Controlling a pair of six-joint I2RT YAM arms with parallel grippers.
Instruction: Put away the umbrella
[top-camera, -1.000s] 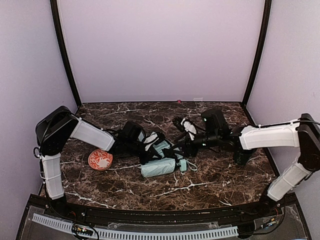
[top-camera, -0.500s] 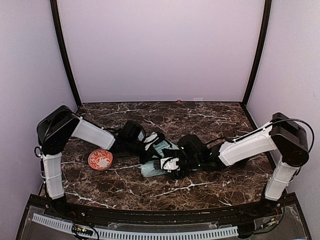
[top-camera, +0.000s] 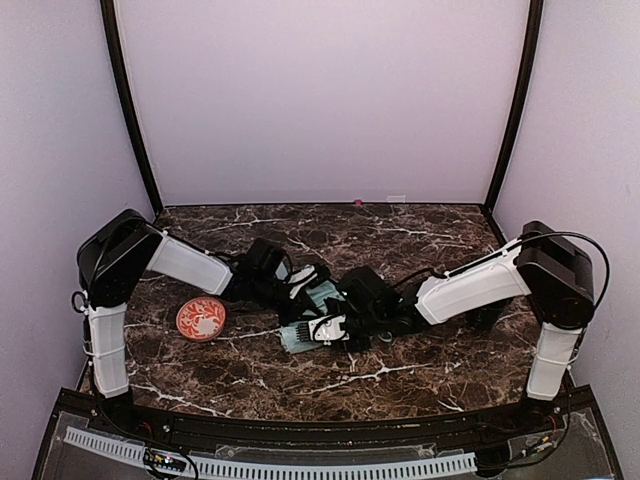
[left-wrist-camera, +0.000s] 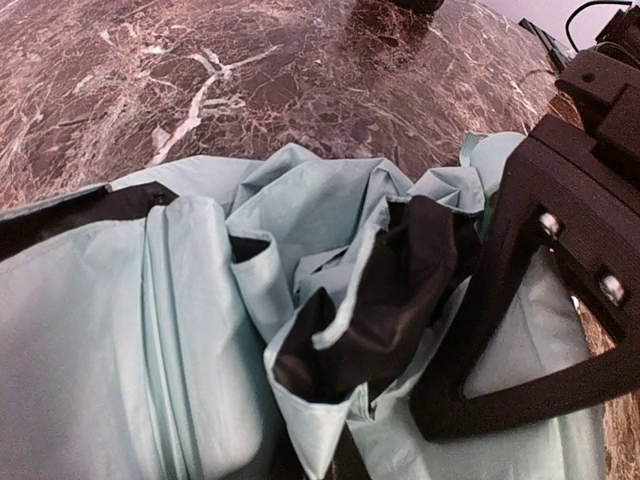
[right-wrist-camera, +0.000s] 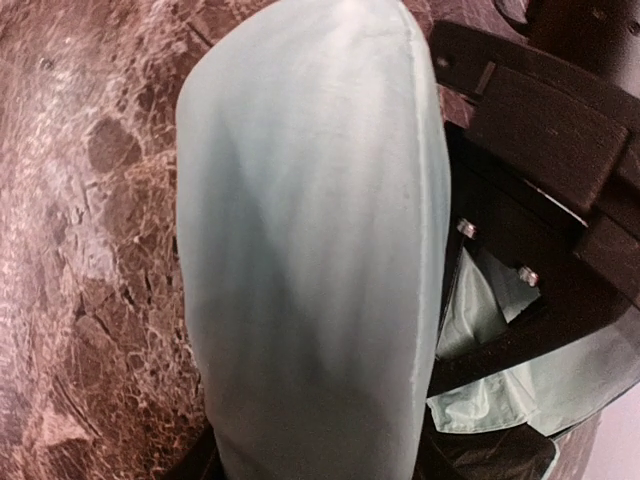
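Jaws around crumpled mint umbrella (right-wrist-camera: 310, 250)

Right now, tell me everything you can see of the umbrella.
The umbrella is a folding one, collapsed into a loose bundle lying on its side on the marble table, between the two arms. Its fabric is pale mint green, thin and creased, with black lining showing where folds turn outward. The left gripper, shut, seems to pinch its farther end. The right gripper straddles the smooth rolled part, though whether it grips firmly is unclear. No shaft or handle shows.
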